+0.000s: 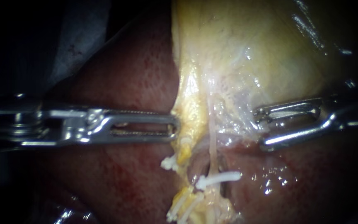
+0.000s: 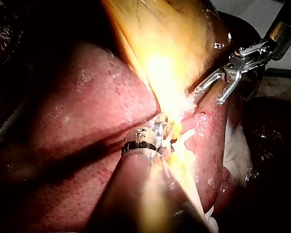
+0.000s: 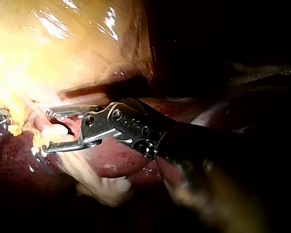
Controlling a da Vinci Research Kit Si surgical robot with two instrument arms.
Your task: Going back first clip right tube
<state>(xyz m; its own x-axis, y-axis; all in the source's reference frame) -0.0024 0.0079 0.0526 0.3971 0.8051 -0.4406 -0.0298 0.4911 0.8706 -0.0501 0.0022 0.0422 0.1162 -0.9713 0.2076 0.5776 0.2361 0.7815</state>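
The right instrument point(image 1: 258, 128), a bright steel shaft entering at three o'clock, is shown with jaws apart and empty, near the thin pale right tube point(image 1: 213, 141). The white plastic clip point(image 1: 220, 177) is seated across that tube toward six o'clock, clear of the jaws. The left instrument point(image 1: 175, 127), slotted steel from nine o'clock, is laid against the yellow fatty edge point(image 1: 189, 103); its grip cannot be told, the tip being lost in glare.

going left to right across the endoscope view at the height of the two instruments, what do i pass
left instrument → yellow strip of tissue → thin pale tube → right instrument. The liver lies behind all of these, so it is left out of the order.
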